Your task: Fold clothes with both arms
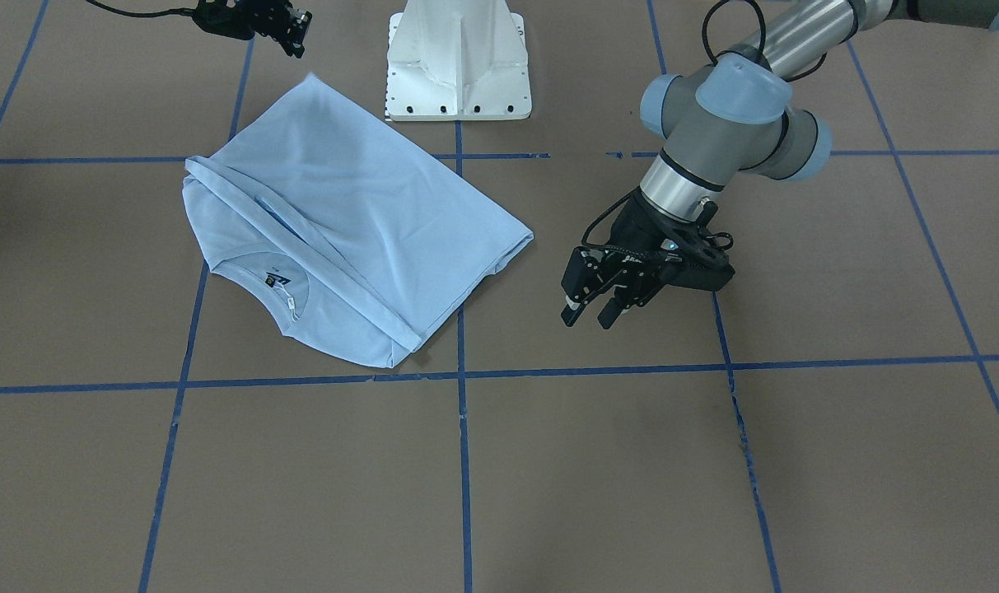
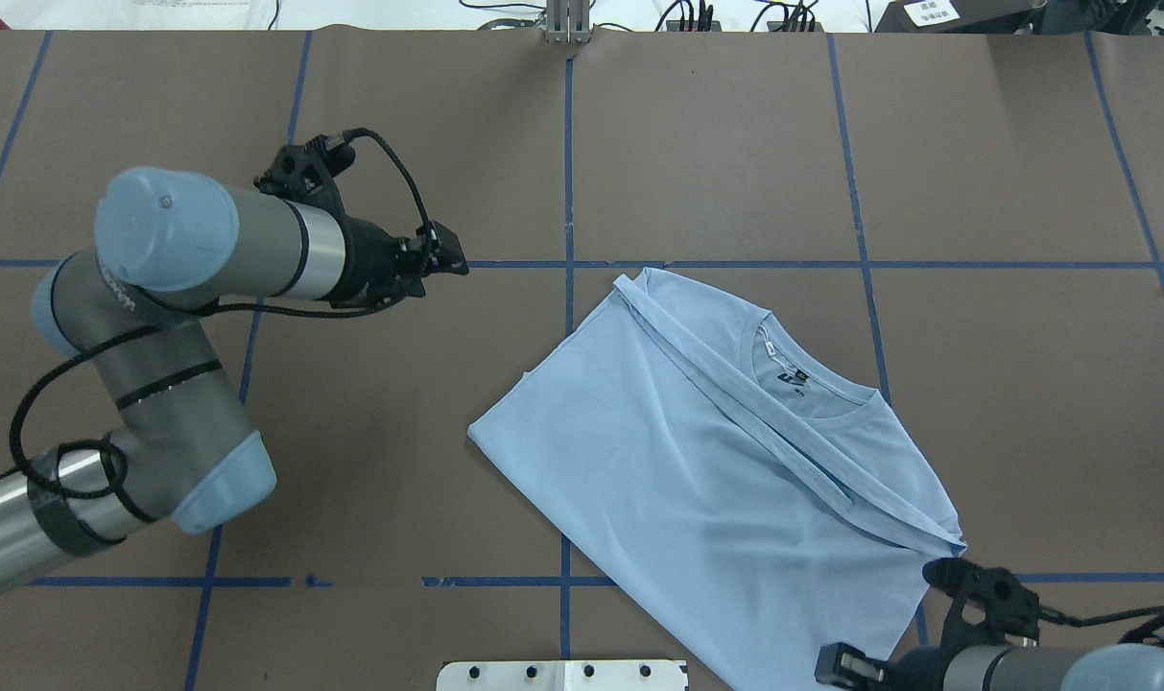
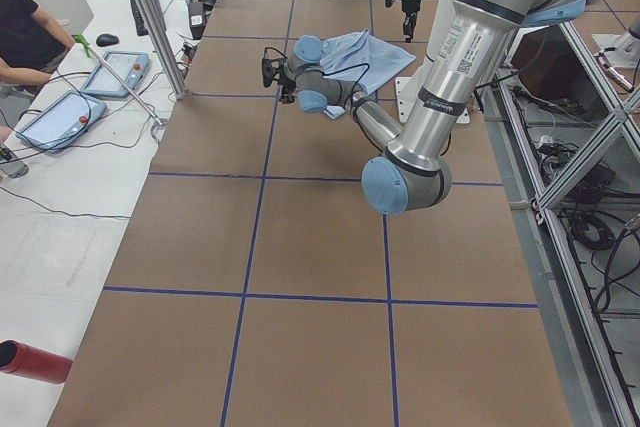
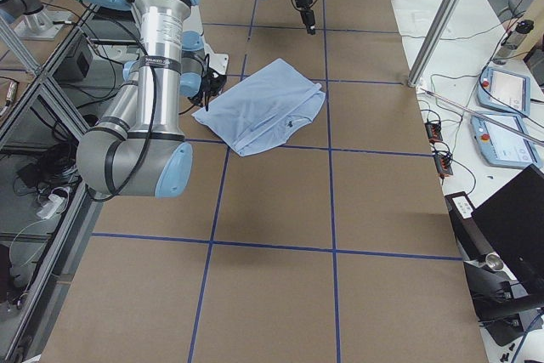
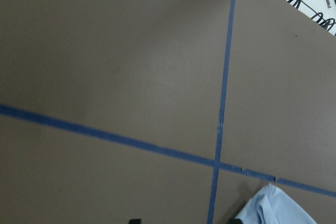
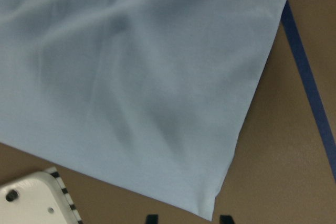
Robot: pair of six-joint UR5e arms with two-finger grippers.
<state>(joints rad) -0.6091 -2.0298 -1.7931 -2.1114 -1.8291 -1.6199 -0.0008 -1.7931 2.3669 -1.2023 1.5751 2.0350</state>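
Note:
The pale blue T-shirt (image 1: pixel 359 214) lies folded on the brown table, with its collar and dark neck label (image 1: pixel 276 282) showing on the side away from the robot; the chest print is hidden. It also shows in the overhead view (image 2: pixel 716 461). My left gripper (image 1: pixel 588 316) hangs open and empty above bare table, off the shirt's corner, and it shows in the overhead view too (image 2: pixel 452 257). My right gripper (image 1: pixel 295 35) is open and empty just off the shirt's hem corner near the robot base (image 2: pixel 836 664). The right wrist view shows that shirt corner (image 6: pixel 157 87) lying flat.
The white pedestal base (image 1: pixel 458 74) stands at the robot's side of the table, next to the shirt's hem. Blue tape lines (image 1: pixel 463 375) mark a grid on the brown table. Cables and devices lie along the far edge (image 2: pixel 697 14).

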